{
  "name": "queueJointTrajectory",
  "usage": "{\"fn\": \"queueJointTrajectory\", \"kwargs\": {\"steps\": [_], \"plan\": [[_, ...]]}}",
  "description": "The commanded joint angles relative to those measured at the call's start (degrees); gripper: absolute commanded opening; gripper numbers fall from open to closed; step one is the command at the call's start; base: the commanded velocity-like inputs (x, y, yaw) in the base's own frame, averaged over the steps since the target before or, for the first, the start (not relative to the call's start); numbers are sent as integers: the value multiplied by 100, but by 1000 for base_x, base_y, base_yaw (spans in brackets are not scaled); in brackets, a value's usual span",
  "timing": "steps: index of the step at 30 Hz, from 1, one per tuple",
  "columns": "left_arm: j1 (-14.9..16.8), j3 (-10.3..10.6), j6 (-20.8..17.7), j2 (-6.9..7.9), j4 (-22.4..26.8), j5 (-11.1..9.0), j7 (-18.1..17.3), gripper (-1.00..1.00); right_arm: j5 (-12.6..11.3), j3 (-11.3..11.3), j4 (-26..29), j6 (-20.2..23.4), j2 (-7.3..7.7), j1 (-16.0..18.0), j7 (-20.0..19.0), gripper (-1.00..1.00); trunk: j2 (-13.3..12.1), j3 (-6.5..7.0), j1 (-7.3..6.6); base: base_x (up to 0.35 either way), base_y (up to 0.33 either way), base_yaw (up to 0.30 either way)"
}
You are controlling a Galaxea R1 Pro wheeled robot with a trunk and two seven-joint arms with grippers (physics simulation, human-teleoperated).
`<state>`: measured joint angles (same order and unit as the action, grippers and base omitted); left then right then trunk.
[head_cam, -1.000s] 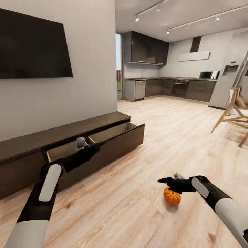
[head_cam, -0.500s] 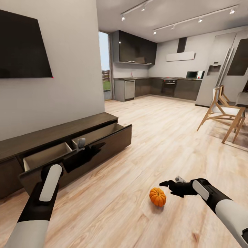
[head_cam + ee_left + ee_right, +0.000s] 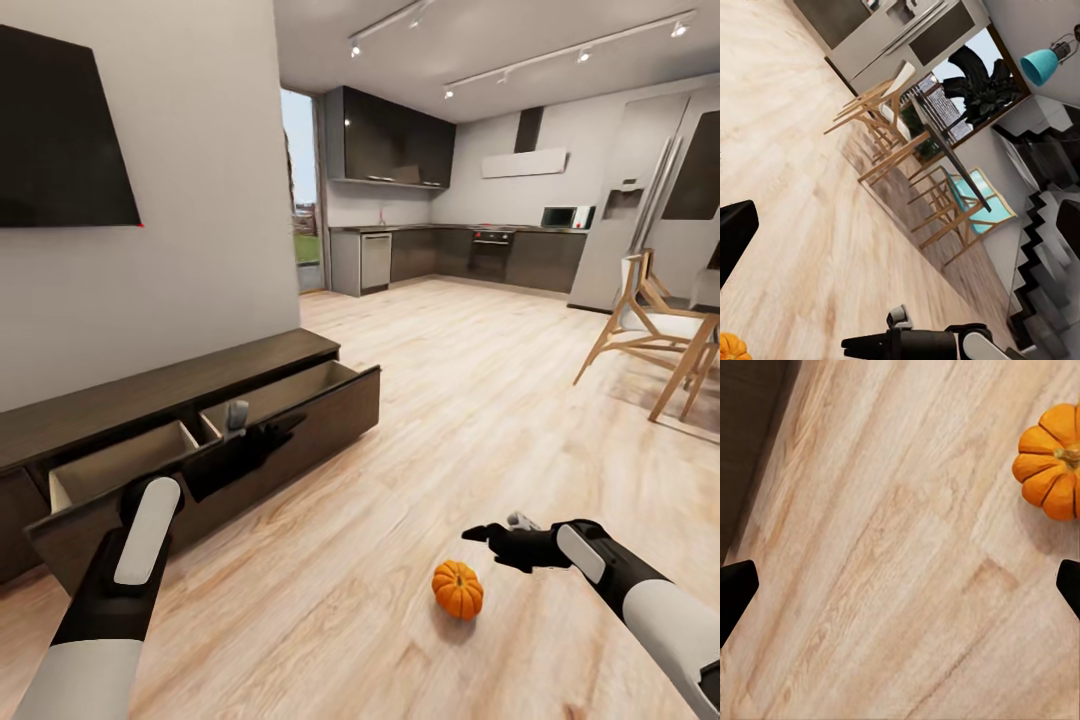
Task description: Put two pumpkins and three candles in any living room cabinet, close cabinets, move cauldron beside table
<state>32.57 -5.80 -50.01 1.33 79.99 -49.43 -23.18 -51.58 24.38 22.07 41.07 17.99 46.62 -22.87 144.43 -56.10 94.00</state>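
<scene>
One small orange ribbed pumpkin (image 3: 458, 589) lies on the wood floor, seen close in the right wrist view (image 3: 1056, 461) and at the edge of the left wrist view (image 3: 730, 347). My right gripper (image 3: 480, 533) hovers just above and to the right of it, open and empty, its fingertips (image 3: 736, 585) spread wide. The long dark-brown cabinet (image 3: 150, 385) stands along the wall on the left, its wide drawer (image 3: 300, 410) pulled out with a pale interior. My left gripper (image 3: 283, 426) hangs over the drawer's front, open and holding nothing. Candles and cauldron are out of view.
A black TV (image 3: 55, 135) hangs above the cabinet. Wooden chairs (image 3: 650, 340) and a dining table stand at the right. A dark kitchen (image 3: 470, 250) lies at the far end, beyond a wide stretch of wood floor (image 3: 450, 400).
The view has swung to the right, so the cabinet and pumpkin sit further left. My right gripper, which was over the pumpkin, is now beside it; the pumpkin stays on the floor.
</scene>
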Motion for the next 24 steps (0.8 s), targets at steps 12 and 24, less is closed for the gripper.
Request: {"fn": "queueJointTrajectory", "kwargs": {"steps": [12, 24], "plan": [[4, 7, -35, -9, 47, -5, -37, 100, 16, 31, -49, -9, -47, 5, -32, 100, 2, -6, 2, 64, 0, 0], [4, 698, -15, -37, 52, 17, -1, 100, 5, -6, -751, -12, -197, 7, -17, 100, 2, -6, 2, 0, 0, 0]]}}
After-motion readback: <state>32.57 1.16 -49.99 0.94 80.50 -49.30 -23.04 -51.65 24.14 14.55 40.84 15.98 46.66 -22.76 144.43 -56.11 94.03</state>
